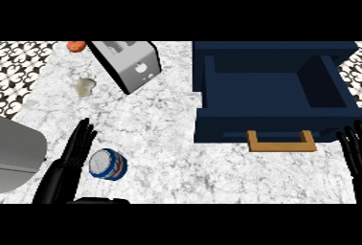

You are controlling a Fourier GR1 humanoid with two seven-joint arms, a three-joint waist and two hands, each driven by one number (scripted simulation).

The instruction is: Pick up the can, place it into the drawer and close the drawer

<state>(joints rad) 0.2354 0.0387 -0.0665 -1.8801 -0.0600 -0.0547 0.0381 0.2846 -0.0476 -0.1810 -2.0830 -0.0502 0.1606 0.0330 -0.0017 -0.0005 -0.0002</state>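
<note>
my left hand (71,158) is spread, fingers straight, just beside the can (108,164) on the bench (176,143). my right hand (351,148) rests open by the drawer (272,95).

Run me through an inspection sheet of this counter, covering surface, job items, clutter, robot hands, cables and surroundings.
Surface: white marbled counter.
Job's things: can standing upright on the counter at lower left; navy drawer pulled open with a wooden handle, nothing seen inside.
Clutter: toaster, orange item at the top edge, small pale object.
Robot hands: left robot hand open, fingers straight, just beside the can; right robot hand open at the right edge, resting.
Cables: nothing seen.
Surroundings: patterned tile at left, grey object at left edge.
</note>
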